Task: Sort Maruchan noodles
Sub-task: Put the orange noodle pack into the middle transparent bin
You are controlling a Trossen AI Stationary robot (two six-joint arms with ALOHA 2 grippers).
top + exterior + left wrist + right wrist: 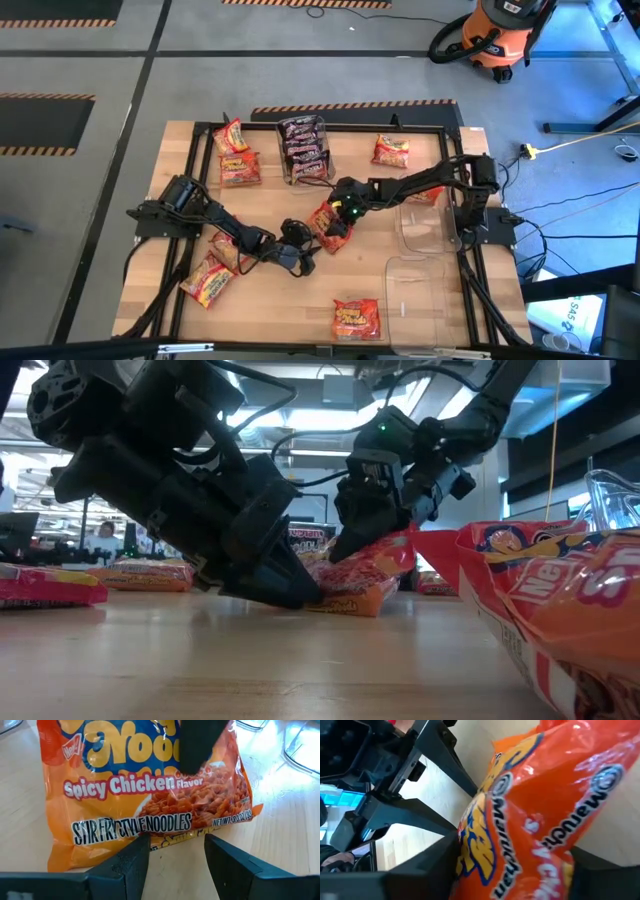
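Note:
An orange Spicy Chicken Maruchan packet (327, 226) sits mid-table between both grippers. My right gripper (340, 215) reaches in from the right and is closing on it. My left gripper (303, 260) is open and low over the table. In the left wrist view its fingers (131, 860) stand at the packet's near edge (165, 836); I cannot tell whether they touch it. Other orange packets lie flat at the far left (238, 160), far middle (390, 152), near left (212, 272) and near middle (356, 318). Dark packets fill a clear bin (303, 148). My right gripper (515, 870) has the orange packet between its two fingers, which lie across the packet's upper end (520, 840). It comes slanting down from the table's right. The packet is tilted, with its raised end in the fingers and its lower end (345, 600) on the table.
Two clear bins stand on the table's right side (420, 225) (418, 290). A black frame (200, 128) runs around the wooden table top. A packet fills the right of the low view, close to the camera (560, 600). Bare wood lies between the grippers and the near edge.

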